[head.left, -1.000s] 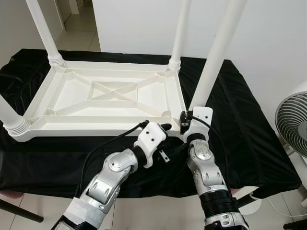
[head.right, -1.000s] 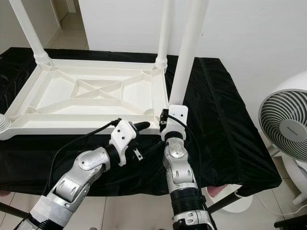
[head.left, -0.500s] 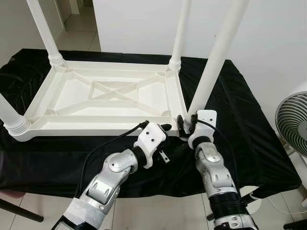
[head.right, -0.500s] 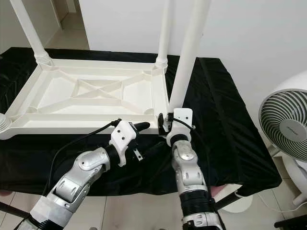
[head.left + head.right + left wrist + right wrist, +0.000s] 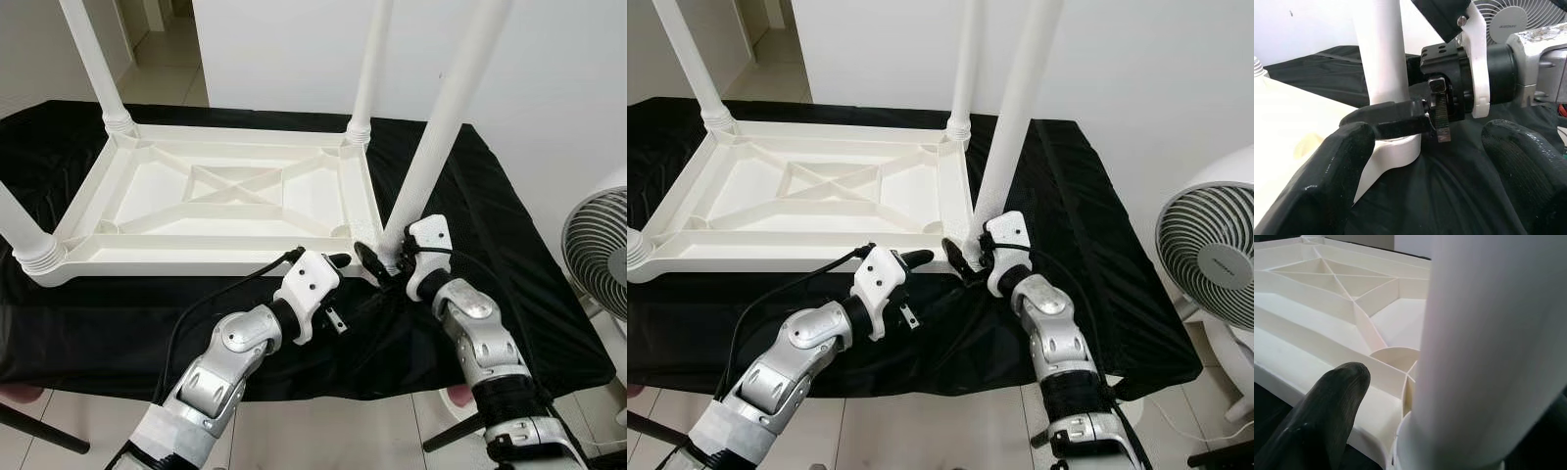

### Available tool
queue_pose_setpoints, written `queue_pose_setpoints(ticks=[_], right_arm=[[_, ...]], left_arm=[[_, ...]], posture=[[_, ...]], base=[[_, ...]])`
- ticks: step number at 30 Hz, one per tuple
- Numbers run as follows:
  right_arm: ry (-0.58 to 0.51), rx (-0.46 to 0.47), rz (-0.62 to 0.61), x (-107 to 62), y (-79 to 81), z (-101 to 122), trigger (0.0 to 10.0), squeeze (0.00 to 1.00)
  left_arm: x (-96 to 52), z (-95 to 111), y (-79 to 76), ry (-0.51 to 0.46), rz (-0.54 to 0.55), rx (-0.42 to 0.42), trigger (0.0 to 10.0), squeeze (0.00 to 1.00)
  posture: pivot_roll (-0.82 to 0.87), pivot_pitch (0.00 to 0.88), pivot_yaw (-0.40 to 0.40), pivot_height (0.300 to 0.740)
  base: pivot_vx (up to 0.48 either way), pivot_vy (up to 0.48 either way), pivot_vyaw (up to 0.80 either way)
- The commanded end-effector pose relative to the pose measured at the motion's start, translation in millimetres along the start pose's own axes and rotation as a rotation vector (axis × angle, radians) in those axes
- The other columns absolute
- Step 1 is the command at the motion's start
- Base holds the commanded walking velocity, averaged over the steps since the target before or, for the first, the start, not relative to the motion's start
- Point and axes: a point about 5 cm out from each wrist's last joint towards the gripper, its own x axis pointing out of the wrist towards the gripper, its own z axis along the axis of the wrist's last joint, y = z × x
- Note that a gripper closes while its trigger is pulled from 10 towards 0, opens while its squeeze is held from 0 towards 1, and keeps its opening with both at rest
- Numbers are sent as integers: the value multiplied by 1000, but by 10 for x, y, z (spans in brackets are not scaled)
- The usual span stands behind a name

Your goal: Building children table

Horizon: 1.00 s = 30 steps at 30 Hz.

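- Silver-armed left gripper hovers at the near right corner of the upturned table top; its fingers are spread and grasp nothing, judged to be standing by to steady the work.
- Right gripper sits at the base of the fourth leg, its fingers set either side of the leg foot; whether they press it cannot be told. The hold is judged to be seating or turning the leg into its corner socket.
- Table top lies underside up on the black cloth, exposing the sockets.
- Three other legs stand fitted: near left leg, far left leg, far right leg.
- Fan at far right carries a hub label, too small to read.
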Motion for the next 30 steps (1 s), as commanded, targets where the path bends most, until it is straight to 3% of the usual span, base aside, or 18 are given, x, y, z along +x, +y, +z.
queue_pose_setpoints(ticks=[1, 8, 9, 10, 11, 12, 14, 16, 29, 30], right_arm=[[6, -7, 18, 12, -20, -14, 10000, 0], [42, -21, 91, 80, -61, -74, 10000, 0], [43, -20, 95, 83, -63, -80, 9373, 0], [43, -20, 95, 83, -63, -80, 9373, 0], [44, -20, 97, 85, -66, -86, 8196, 0], [48, -19, 105, 91, -72, -101, 3373, 0], [48, -19, 105, 91, -72, -101, 3373, 0], [57, -11, 116, 96, -84, -135, 0, 0], [41, 7, 97, 50, -112, -199, 0, 0], [40, 9, 68, 47, -119, -201, 8235, 0]], left_arm=[[9, -1, -40, 6, -40, 2, 10000, 0], [-5, -1, -17, 10, -27, 2, 10000, 0], [-6, 0, -12, 9, -25, 3, 10000, 0], [-6, 0, -12, 9, -25, 3, 10000, 0], [-7, 0, -8, 9, -23, 3, 10000, 0], [-8, 1, -7, 9, -22, 4, 10000, 0], [-8, 1, -7, 9, -22, 4, 10000, 0], [-8, 1, -4, 9, -20, 4, 10000, 0], [0, 5, 8, 9, -25, 6, 10000, 0], [2, 5, 9, 9, -26, 6, 10000, 0]], posture=[[76, 41, -43, 740], [88, 49, -45, 740], [89, 49, -46, 740], [89, 49, -46, 740], [89, 49, -46, 740], [91, 50, -48, 740], [91, 50, -48, 740], [92, 48, -47, 740], [82, 46, -37, 740], [80, 46, -37, 740]], base=[[0, 0, 0], [0, 0, 0], [0, 0, 0], [0, 0, 0], [0, 0, 0], [0, 0, 0], [0, 0, 0], [0, 0, 0], [0, 0, 0], [0, 0, 0]])
